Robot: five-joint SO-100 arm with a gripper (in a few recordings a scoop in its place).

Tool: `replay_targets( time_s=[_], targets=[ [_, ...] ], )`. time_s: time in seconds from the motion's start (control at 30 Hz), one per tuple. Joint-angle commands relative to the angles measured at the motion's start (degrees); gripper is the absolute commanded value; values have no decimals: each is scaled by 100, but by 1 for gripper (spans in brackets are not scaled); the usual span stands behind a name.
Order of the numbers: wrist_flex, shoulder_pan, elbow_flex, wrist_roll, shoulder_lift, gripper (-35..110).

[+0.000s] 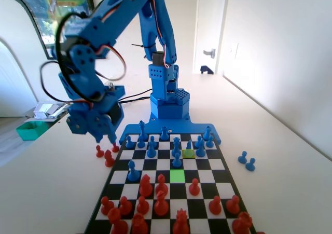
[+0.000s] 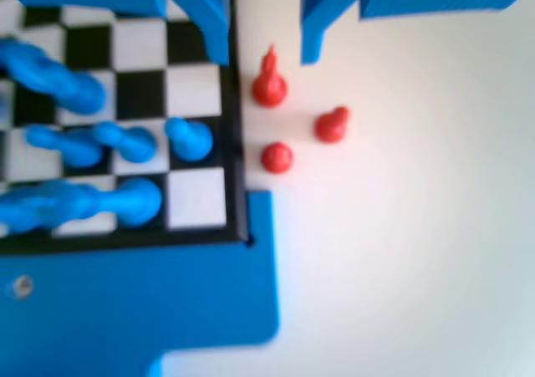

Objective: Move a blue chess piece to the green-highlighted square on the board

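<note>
- A pale table in a bright, white-walled room carries the board, with the blue arm's base standing at the board's far edge in the fixed view.
- The gripper has its jaws parted with nothing between them: in the wrist view one jaw hangs over the board's edge and the other over bare table, a clear gap showing between the two.
- In the fixed view the gripper hangs off the board's far-left corner, just above three red pawns that stand on the table beside the rim; the wrist view shows the same red pawns under and just past the jaws.
- The nearest candidate, the blue chess piece, stands on the board just beyond the green-highlighted square, towards the arm's base; other blue pawns stand in the far rows.
- The green-highlighted square is bare, near the middle of the board; a duller yellow-green square lies further towards the base.
- Two blue pawns stand off the board on the table, past its right edge in the fixed view.
- Judged from this, nothing of the task is done: no pawn is gripped, and the reach, grasp, carry and placing all remain.
</note>
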State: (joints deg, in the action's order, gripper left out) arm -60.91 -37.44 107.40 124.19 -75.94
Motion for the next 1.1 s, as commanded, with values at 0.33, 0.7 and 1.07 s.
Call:
replay_targets(
  time_s=[0.33, 0.7, 1.07],
  targets=[
    [-1345, 1582, -1063, -1978, -1424, 9],
    [-360, 3190, 352, -4324, -2224, 7],
    [562, 4104, 1459, -5590, -2496, 8]
  ],
)
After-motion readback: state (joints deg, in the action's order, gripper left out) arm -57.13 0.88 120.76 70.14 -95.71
